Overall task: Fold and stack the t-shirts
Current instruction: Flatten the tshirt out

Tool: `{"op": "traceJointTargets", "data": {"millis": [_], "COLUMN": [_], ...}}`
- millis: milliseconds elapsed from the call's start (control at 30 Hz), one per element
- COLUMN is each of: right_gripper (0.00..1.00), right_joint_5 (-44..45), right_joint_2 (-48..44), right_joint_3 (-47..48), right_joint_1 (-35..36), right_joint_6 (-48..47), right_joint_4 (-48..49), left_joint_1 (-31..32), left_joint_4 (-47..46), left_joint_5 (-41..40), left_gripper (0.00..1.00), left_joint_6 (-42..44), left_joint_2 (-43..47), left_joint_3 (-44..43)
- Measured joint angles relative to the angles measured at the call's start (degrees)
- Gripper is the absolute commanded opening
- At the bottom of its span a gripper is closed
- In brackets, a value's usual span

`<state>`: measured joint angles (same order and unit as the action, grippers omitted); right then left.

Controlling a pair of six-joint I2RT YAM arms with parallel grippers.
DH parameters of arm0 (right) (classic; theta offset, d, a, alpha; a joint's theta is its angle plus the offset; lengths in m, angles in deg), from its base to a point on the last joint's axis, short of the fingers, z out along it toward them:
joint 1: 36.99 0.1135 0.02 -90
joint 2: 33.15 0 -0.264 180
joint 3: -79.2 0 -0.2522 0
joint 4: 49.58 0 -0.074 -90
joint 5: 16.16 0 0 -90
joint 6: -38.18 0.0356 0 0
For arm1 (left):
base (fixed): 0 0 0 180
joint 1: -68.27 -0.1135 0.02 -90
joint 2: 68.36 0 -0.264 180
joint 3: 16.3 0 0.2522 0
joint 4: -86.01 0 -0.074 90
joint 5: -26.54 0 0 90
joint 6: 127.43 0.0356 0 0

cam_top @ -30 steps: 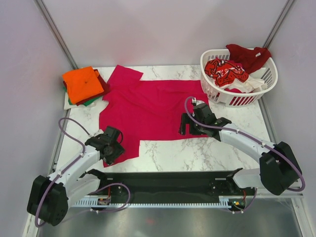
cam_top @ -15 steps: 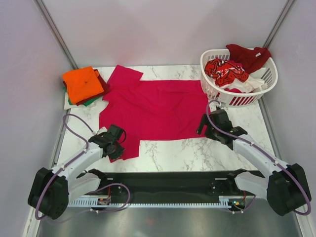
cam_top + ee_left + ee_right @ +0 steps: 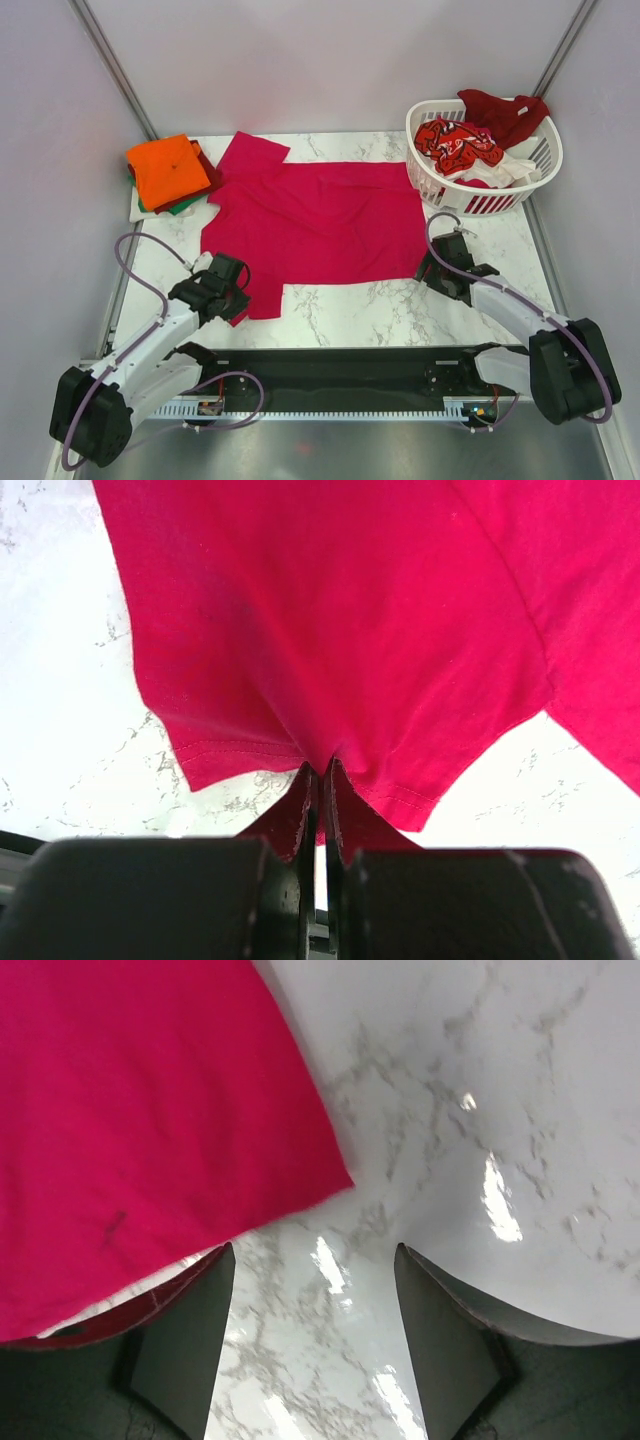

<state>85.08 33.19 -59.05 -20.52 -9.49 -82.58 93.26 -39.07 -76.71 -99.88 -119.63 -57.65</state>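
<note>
At seven o'clock the left gripper (image 3: pixel 320 772) has just clenched a sleeve of the plain magenta-red cloth t-shirt (image 3: pixel 320 220); the right gripper (image 3: pixel 315 1260), newly at its four o'clock corner, is closing, so folding seems near.

The magenta-red t-shirt (image 3: pixel 315 220) lies spread flat, an orange-topped folded stack (image 3: pixel 168 172) beside it, others (image 3: pixel 470 142) crumpled in a basket (image 3: pixel 478 204).

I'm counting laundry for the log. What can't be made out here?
- Top view: shirts under the orange t-shirt; it covers all but their edges.
- Top view: lower shirts in the basket, buried under the red-patterned t-shirt.
- Left wrist: magenta t-shirt cut off by frame edges; left tool hides the pinched hem.
</note>
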Motion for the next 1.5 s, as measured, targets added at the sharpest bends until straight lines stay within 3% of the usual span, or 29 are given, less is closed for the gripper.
{"op": "traceJointTargets", "data": {"millis": [300,400,433,600,667,900,1167,1500], "right_gripper": [0.62,0.49,0.40,0.20,0.01,0.00,0.00,0.00], "right_joint_5": [3.02,3.28,3.19,2.36,1.92,-0.42,-1.86,-4.52], "right_joint_2": [5.84,7.06,7.37,7.13,6.05,0.55,-15.93,-28.68], "right_joint_3": [1.27,1.75,1.81,1.09,0.09,-0.09,4.59,5.70], "right_joint_1": [-0.22,-0.22,-0.26,-0.37,-0.37,-0.37,-0.35,-0.37], "right_joint_6": [0.59,0.50,0.61,0.63,0.50,-0.13,-0.28,1.81], "right_joint_4": [8.52,9.20,9.55,9.92,10.03,5.66,-8.04,-23.32], "left_joint_1": [0.00,0.00,0.00,0.00,0.00,0.00,0.00,0.00], "left_joint_4": [0.00,0.00,0.00,0.00,0.02,4.22,11.15,24.30], "left_joint_5": [-0.07,-0.07,-0.07,-0.09,-0.09,0.37,4.85,9.18], "left_gripper": [0.02,0.02,0.02,0.02,0.02,0.02,0.02,0.02], "left_joint_6": [1.70,2.05,2.12,2.40,2.78,4.63,4.94,4.92], "left_joint_2": [0.04,0.07,0.07,0.07,0.13,2.25,9.64,19.32], "left_joint_3": [0.00,0.00,0.00,0.00,-0.07,-5.49,-11.28,-12.81]}}
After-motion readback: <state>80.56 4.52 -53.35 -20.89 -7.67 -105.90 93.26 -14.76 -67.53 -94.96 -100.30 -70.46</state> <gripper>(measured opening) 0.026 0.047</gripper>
